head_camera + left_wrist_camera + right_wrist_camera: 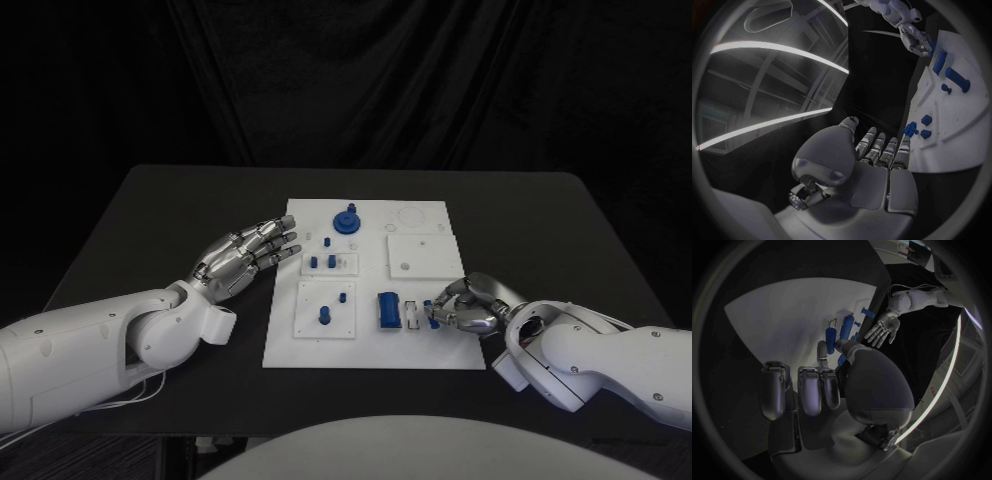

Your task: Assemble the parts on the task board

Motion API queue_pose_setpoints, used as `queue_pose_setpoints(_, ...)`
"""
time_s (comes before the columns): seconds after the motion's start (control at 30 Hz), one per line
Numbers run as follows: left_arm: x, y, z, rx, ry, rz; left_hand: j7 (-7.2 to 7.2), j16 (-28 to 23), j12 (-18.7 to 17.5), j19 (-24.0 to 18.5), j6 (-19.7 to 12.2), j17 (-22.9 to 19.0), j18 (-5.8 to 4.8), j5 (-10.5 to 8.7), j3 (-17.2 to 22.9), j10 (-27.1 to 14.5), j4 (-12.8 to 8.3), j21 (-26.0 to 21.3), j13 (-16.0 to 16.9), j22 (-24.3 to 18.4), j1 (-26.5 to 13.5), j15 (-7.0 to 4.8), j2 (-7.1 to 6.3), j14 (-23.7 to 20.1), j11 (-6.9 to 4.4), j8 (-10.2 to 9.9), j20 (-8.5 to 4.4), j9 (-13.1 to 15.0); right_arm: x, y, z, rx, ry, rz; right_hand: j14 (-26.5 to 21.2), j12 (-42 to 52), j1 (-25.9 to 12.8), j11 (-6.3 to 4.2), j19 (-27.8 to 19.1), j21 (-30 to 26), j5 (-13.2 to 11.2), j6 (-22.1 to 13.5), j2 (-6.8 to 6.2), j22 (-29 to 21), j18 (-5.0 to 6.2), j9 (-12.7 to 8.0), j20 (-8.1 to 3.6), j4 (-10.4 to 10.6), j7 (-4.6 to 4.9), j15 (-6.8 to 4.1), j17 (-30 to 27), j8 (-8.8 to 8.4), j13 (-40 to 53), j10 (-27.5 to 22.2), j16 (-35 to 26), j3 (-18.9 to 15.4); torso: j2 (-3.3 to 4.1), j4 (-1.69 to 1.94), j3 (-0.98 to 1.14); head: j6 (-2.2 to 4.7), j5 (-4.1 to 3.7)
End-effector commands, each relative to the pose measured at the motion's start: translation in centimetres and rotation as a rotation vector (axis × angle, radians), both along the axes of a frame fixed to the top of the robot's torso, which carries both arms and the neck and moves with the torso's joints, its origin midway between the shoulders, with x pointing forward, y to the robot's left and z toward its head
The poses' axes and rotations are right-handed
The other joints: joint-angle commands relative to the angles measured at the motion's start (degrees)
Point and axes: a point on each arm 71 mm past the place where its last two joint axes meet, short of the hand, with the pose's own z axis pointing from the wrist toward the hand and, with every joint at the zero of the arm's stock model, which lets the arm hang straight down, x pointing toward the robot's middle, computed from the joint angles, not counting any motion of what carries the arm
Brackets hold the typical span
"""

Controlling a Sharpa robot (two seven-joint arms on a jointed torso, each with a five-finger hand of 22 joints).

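Observation:
The white task board point(372, 350) lies mid-table. On it are a round blue knob point(348, 220) at the far end, small blue pegs point(330, 262) in the middle, a peg piece point(326, 314) near the front left, and a tall blue block point(389, 308). My right hand point(470, 306) hovers over the board's front right and pinches a small blue part point(431, 319) just right of the block; the right wrist view shows thumb and finger meeting on the part point(838, 344) beside the block point(832, 334). My left hand point(245, 255) hovers at the board's left edge, fingers spread, holding nothing.
A raised white square plate point(424, 255) with a hole sits on the board's right half, behind my right hand. Black table point(173, 220) surrounds the board on both sides. In the left wrist view the board point(967, 127) lies just past my fingers point(879, 145).

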Motion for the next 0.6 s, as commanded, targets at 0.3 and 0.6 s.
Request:
queue_pose_setpoints(0.3,-0.14,-0.2,-0.05,-0.017,-0.001,-0.009,1.69,0.3,0.2,0.5,0.1,0.1,-0.8,0.33,0.3,0.1,0.0,0.3,0.1,0.0,0.5,-0.05,-0.06,0.4,-0.07,0.3,0.08,0.0,0.26,0.38,-0.33,0.052,0.028,-0.039,5.4,0.2,-2.1,-0.45,2.9,-0.3,1.2,-0.2,0.33,12.7,0.43,0.3,-0.46,-1.8,-0.71,-0.41,12.4,0.39,15.1,6.0,0.2,1.2,0.03,-0.05,-0.04,-0.01,-0.01)
queue_pose_setpoints(0.6,-0.16,-0.21,-0.07,-0.017,0.0,-0.01,1.64,0.3,0.2,0.5,0.0,0.1,-0.81,0.34,0.4,0.1,-0.1,0.3,0.1,0.0,0.6,-0.04,-0.08,0.4,-0.06,0.3,0.07,0.0,0.43,0.7,-0.68,0.01,0.043,-0.008,5.3,0.2,-3.2,-0.09,2.8,-0.6,1.2,-1.3,0.62,12.6,0.5,0.1,-0.28,-1.4,-0.29,-0.13,12.0,0.1,15.1,6.0,0.0,-0.2,0.02,-0.04,-0.03,-0.01,-0.08)
